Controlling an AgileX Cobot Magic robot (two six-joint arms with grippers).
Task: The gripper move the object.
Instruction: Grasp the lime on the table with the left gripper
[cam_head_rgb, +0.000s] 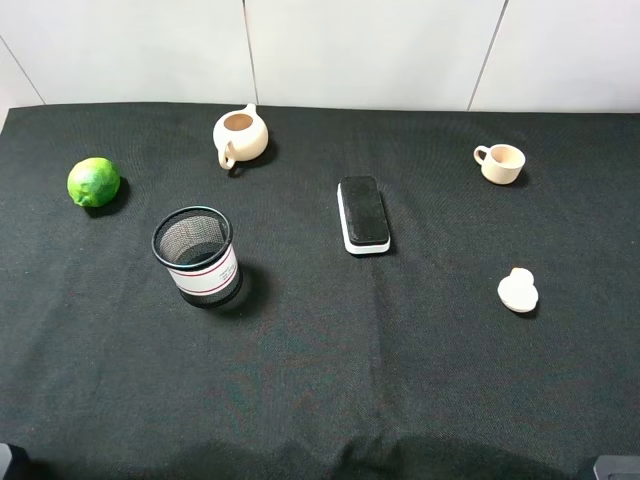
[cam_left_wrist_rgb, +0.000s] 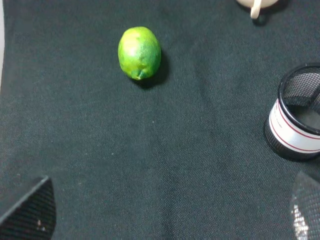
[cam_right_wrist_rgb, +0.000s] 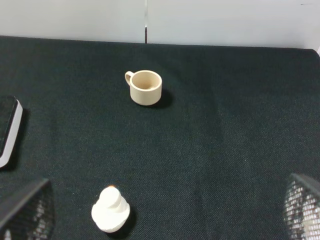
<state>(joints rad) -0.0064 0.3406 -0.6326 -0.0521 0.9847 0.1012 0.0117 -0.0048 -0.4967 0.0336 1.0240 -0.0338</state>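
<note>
The object, a glossy green lime (cam_head_rgb: 94, 182), lies alone on the black cloth at the far left of the table. In the left wrist view the lime (cam_left_wrist_rgb: 139, 53) sits well ahead of my left gripper (cam_left_wrist_rgb: 167, 220), whose two fingertips (cam_left_wrist_rgb: 30, 215) show only at the frame's corners, wide apart and open with nothing between them. My right gripper (cam_right_wrist_rgb: 164, 215) is also open and empty, hovering over the right side near a small white toy duck. Both grippers stay back near the table's front edge.
A beige teapot (cam_head_rgb: 240, 136) stands at the back, a black mesh pen cup (cam_head_rgb: 197, 256) in front of it. A black eraser block (cam_head_rgb: 363, 215) lies mid-table. A beige cup (cam_head_rgb: 501, 163) and the white toy duck are on the right.
</note>
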